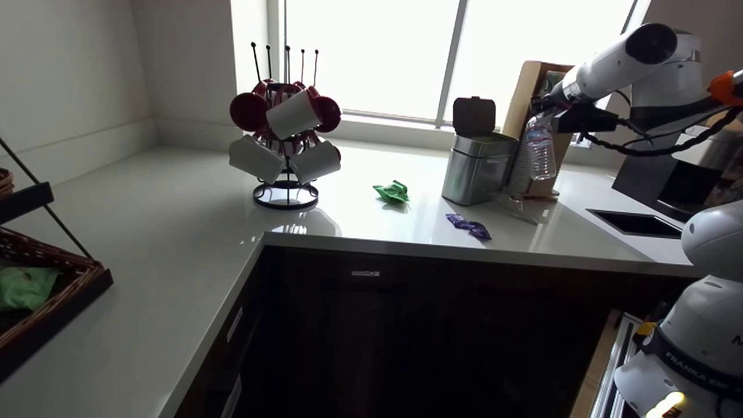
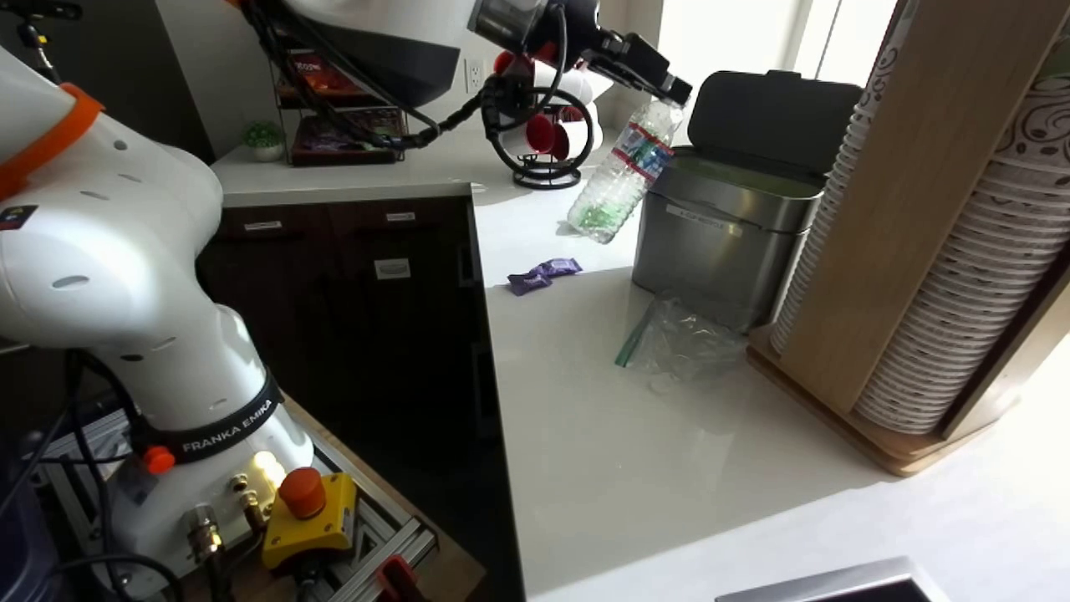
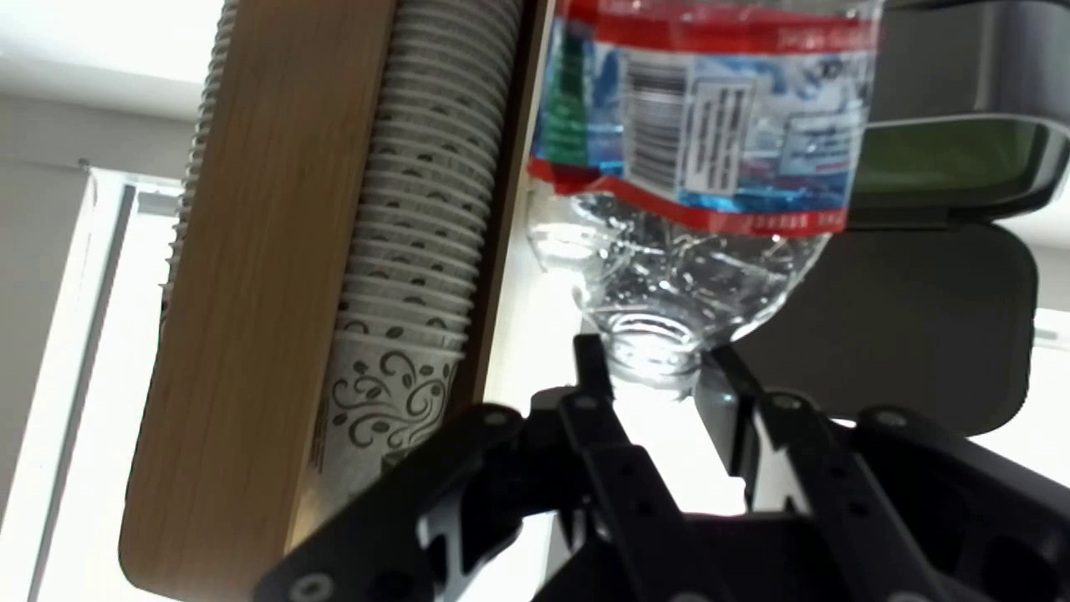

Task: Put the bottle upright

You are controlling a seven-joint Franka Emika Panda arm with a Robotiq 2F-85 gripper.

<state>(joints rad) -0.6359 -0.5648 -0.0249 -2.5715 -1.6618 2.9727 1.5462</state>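
Note:
The bottle is slim and see-through with a red, white and blue label, and shows in both exterior views (image 1: 541,152) (image 2: 625,171). My gripper (image 3: 654,364) is shut on its neck, one finger on each side, as the wrist view shows the bottle (image 3: 702,134) between the fingertips. The bottle hangs in the air above the counter (image 2: 577,401), base down. It leans clearly in an exterior view, neck toward the steel canister (image 2: 710,242). Its base is apart from the counter. The gripper also shows above the bottle in both exterior views (image 1: 544,108) (image 2: 674,90).
The steel canister stands beside the bottle, its dark lid (image 2: 769,117) raised. A wooden cup holder (image 2: 869,251) with paper cups stands close by. A clear plastic bag (image 2: 690,343), purple wrappers (image 2: 543,276) and a green wrapper (image 1: 393,191) lie on the counter. A mug rack (image 1: 285,197) stands farther off.

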